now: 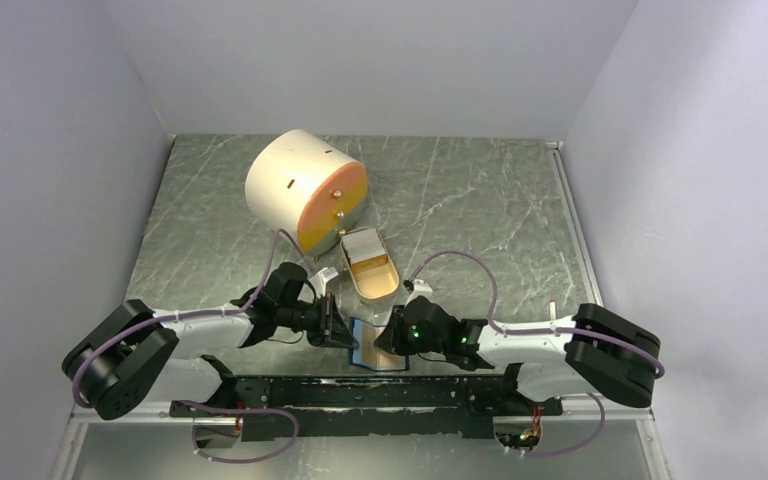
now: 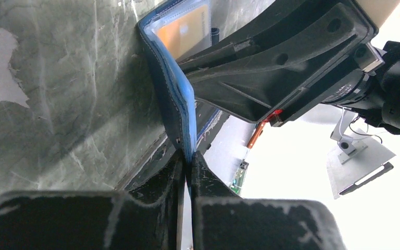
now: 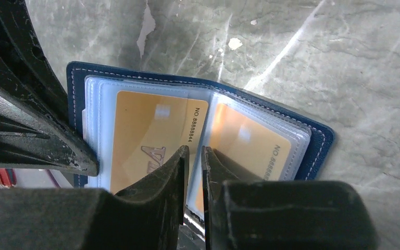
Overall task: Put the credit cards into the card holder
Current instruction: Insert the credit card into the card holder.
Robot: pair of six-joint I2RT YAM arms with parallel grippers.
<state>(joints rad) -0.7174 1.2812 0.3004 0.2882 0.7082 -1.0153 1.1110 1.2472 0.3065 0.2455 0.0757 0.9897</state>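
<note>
The dark blue card holder [image 1: 370, 348] lies open near the table's front edge, between both grippers. In the right wrist view the card holder [image 3: 317, 143] shows clear sleeves with orange cards inside. My left gripper [image 2: 187, 159] is shut on the edge of the card holder's cover [image 2: 174, 94] and holds that flap upright. My right gripper [image 3: 192, 153] has its jaws almost together, a narrow gap between them, tips down on the sleeves at the fold, nothing visibly gripped. The whitish credit cards [image 1: 363, 243] lie in the tan oval dish [image 1: 378, 282], beyond both grippers.
A big cream cylinder with an orange face [image 1: 305, 188] stands behind the dish at left of centre. The black frame at the arms' bases [image 1: 360, 392] runs just in front of the card holder. Grey walls close the table on three sides.
</note>
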